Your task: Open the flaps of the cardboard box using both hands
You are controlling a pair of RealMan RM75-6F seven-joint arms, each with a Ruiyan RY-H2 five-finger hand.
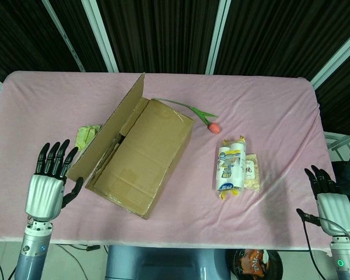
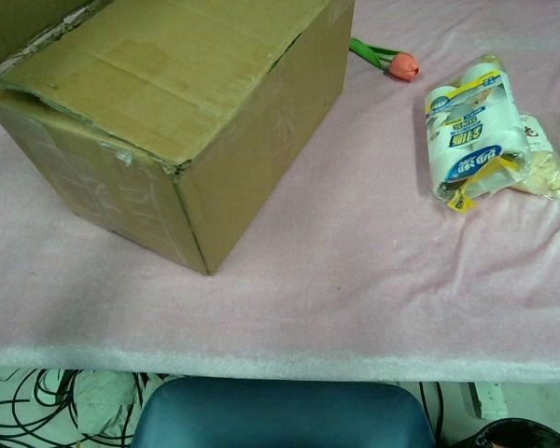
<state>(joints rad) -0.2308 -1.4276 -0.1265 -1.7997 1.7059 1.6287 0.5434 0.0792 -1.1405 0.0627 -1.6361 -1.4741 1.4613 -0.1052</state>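
Observation:
The brown cardboard box (image 1: pixel 140 157) (image 2: pixel 177 112) lies turned at an angle on the pink cloth. Its left flap (image 1: pixel 108 131) stands up and leans outward; the right flap (image 1: pixel 149 149) lies flat on top. My left hand (image 1: pixel 48 188) is open, fingers spread and pointing up, just left of the box near the table's front edge and apart from it. My right hand (image 1: pixel 328 198) is open at the front right corner, far from the box. Neither hand shows in the chest view.
A pack of tissue rolls (image 1: pixel 231 168) (image 2: pixel 471 135) and a snack bag (image 1: pixel 251 173) lie right of the box. A fake tulip (image 1: pixel 209 121) (image 2: pixel 399 63) rests behind it. A green packet (image 1: pixel 86 135) peeks out left of the raised flap.

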